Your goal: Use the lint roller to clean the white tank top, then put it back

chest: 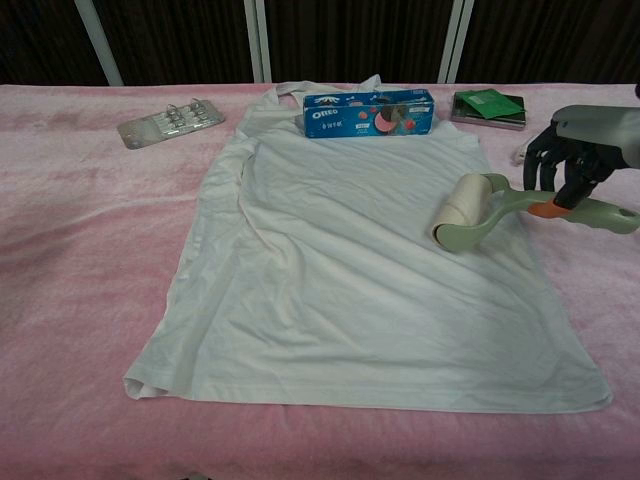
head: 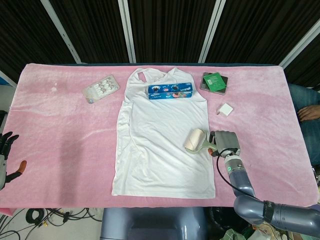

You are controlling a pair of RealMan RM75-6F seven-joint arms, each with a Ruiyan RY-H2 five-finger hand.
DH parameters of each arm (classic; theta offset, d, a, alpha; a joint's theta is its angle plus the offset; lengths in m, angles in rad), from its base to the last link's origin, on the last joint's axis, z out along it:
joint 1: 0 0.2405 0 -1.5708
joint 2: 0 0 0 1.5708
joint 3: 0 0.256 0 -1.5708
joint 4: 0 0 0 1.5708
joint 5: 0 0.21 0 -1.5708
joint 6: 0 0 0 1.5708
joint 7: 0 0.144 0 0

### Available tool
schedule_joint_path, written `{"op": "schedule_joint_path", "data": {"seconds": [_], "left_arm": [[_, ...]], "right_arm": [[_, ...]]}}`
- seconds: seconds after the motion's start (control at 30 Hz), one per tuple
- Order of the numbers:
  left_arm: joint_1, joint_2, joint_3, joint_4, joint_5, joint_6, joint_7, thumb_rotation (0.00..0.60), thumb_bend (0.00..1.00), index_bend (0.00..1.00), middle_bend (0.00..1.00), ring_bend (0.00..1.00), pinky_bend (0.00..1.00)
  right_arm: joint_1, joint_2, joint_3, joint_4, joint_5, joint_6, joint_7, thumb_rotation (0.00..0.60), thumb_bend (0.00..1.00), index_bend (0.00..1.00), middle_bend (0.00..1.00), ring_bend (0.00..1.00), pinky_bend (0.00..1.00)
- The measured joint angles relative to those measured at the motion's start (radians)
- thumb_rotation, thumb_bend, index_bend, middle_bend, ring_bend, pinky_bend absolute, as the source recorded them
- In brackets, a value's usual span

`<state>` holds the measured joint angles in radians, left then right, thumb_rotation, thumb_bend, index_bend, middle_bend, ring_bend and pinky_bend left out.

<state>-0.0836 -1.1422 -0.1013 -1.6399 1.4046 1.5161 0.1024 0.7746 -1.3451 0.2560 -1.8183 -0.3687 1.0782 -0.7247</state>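
The white tank top [head: 162, 142] [chest: 360, 270] lies flat in the middle of the pink table. My right hand [head: 223, 143] [chest: 572, 150] grips the green handle of the lint roller [head: 197, 141] [chest: 470, 209], whose cream roll rests on the shirt near its right edge. Far down at the table's left edge, my left hand [head: 6, 156] holds nothing, its fingers spread apart; the chest view does not show it.
A blue Oreo box [head: 170, 91] [chest: 369, 112] lies across the top of the shirt. A blister pack [head: 100, 88] [chest: 167, 121] is at the back left, a green-topped box [head: 214, 81] [chest: 489, 106] at the back right. A small white block [head: 225, 109] sits just behind my right hand.
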Motion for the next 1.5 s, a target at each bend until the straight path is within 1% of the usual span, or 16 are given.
{"op": "schedule_joint_path", "data": {"seconds": [0.17, 0.27, 0.37, 1.0, 1.33, 1.5], "left_arm": [[0.0, 0.0, 0.001, 0.0, 0.003, 0.001, 0.0, 0.6, 0.32, 0.15, 0.09, 0.04, 0.0], [0.001, 0.0, 0.001, 0.0, 0.003, 0.002, -0.001, 0.6, 0.32, 0.15, 0.09, 0.04, 0.0], [0.001, 0.0, 0.001, 0.0, 0.003, 0.003, -0.002, 0.6, 0.32, 0.15, 0.09, 0.04, 0.0], [0.003, 0.001, 0.002, 0.0, 0.007, 0.006, -0.005, 0.6, 0.32, 0.15, 0.09, 0.04, 0.0], [0.004, 0.001, 0.003, 0.0, 0.011, 0.008, -0.007, 0.6, 0.32, 0.15, 0.09, 0.04, 0.0], [0.004, 0.001, 0.004, 0.001, 0.011, 0.007, -0.006, 0.6, 0.32, 0.15, 0.09, 0.04, 0.0]], "right_arm": [[0.033, -0.001, 0.002, 0.009, 0.048, -0.021, -0.023, 0.6, 0.53, 0.83, 0.66, 0.61, 0.44], [0.056, -0.002, 0.014, 0.013, 0.078, -0.034, -0.022, 0.6, 0.53, 0.83, 0.66, 0.61, 0.44], [0.074, -0.006, 0.024, 0.018, 0.087, -0.037, -0.018, 0.6, 0.53, 0.83, 0.66, 0.61, 0.44], [0.18, -0.061, 0.03, 0.069, 0.173, -0.063, -0.035, 0.6, 0.53, 0.83, 0.66, 0.62, 0.44], [0.232, -0.099, 0.046, 0.121, 0.219, -0.094, -0.024, 0.6, 0.54, 0.85, 0.67, 0.63, 0.44], [0.259, -0.12, 0.045, 0.149, 0.234, -0.107, -0.027, 0.6, 0.55, 0.85, 0.67, 0.63, 0.44]]}}
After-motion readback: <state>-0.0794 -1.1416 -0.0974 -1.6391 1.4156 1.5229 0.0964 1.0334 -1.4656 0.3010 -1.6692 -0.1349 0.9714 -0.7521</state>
